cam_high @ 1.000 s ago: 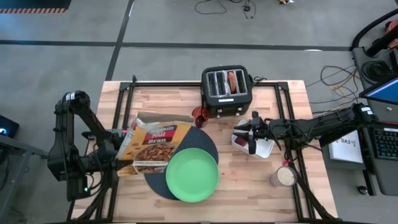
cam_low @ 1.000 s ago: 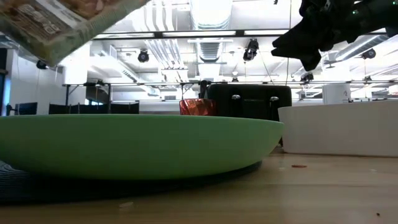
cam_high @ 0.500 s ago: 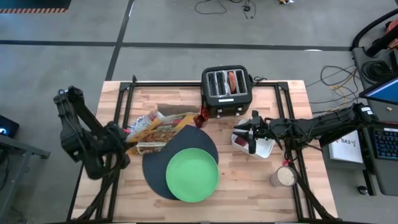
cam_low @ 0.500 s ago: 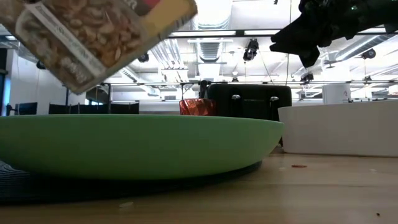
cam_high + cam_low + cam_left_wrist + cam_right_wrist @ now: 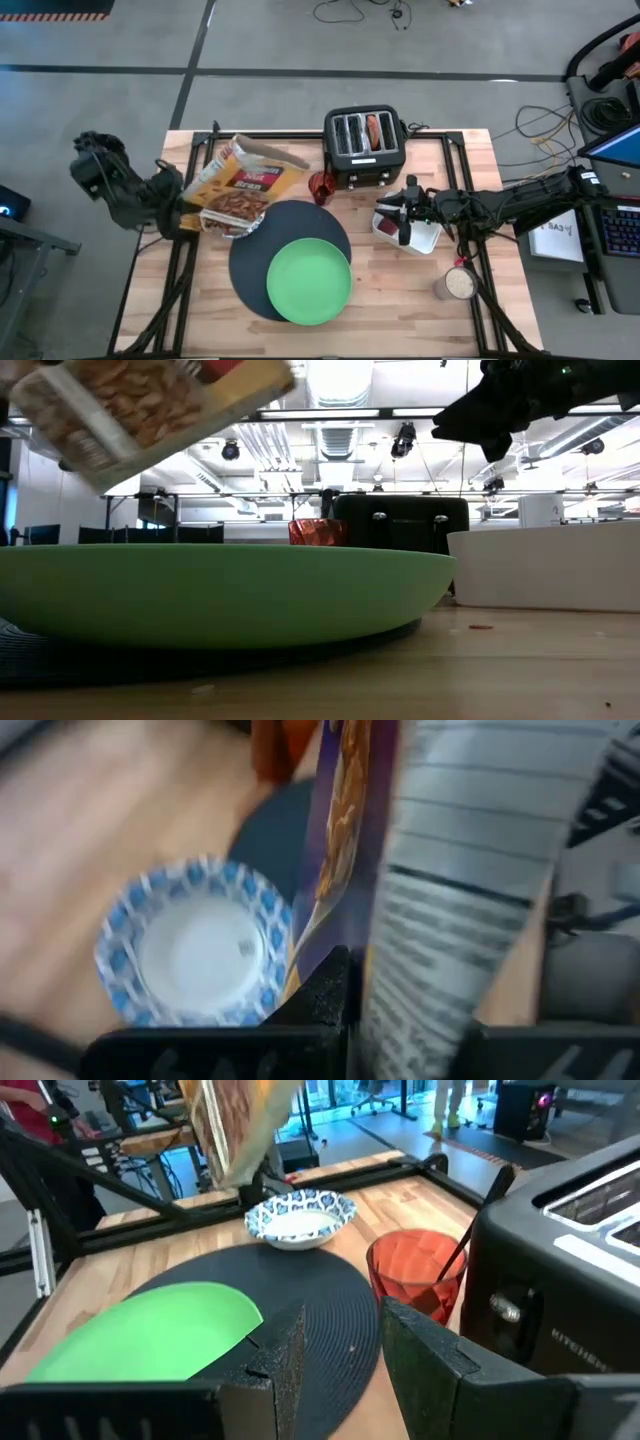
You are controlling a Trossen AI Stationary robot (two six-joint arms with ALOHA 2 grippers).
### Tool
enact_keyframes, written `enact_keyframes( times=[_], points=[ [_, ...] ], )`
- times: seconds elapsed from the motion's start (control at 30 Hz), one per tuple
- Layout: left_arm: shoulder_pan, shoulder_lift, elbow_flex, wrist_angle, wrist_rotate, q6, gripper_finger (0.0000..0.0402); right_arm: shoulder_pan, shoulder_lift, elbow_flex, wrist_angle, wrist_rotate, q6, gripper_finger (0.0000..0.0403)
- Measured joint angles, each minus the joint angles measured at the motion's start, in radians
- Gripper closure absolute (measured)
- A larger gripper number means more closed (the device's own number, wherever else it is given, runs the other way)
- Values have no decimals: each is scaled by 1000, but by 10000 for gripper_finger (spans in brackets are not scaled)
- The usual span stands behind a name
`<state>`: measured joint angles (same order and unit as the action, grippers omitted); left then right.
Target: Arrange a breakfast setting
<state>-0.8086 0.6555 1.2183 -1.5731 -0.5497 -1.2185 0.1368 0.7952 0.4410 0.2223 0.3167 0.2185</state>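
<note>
Left claw point(image 5: 178, 203) clamped on a tilted cereal box point(image 5: 238, 185), held above the bowl point(image 5: 300, 1218) at the mat's point(image 5: 262, 232) edge. Green plate point(image 5: 309, 281) sits on the mat. Right claw point(image 5: 402, 217) hovers part-open, empty, over the white tray point(image 5: 428, 238).

You see a lime-green plate point(image 5: 309, 281) on a black mat point(image 5: 262, 236), a blue-and-white patterned bowl point(image 5: 300, 1218), a translucent red cup point(image 5: 417, 1273), a yellow-orange cereal box point(image 5: 238, 184), a black toaster point(image 5: 364, 148) and a pale wooden bench point(image 5: 395, 285).
</note>
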Motion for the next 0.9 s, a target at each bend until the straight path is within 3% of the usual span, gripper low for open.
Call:
enact_keyframes(
  times=[0.23,0.4,0.9],
  points=[
    [17,-153,-59,2,184,-161,401,0,0,28,-1,0,-37,282],
    [17,-206,-60,2,392,-271,401,0,0,38,-1,0,-54,282],
    [19,-287,-63,1,403,-365,401,0,20,39,-4,0,-103,282]
  ],
)
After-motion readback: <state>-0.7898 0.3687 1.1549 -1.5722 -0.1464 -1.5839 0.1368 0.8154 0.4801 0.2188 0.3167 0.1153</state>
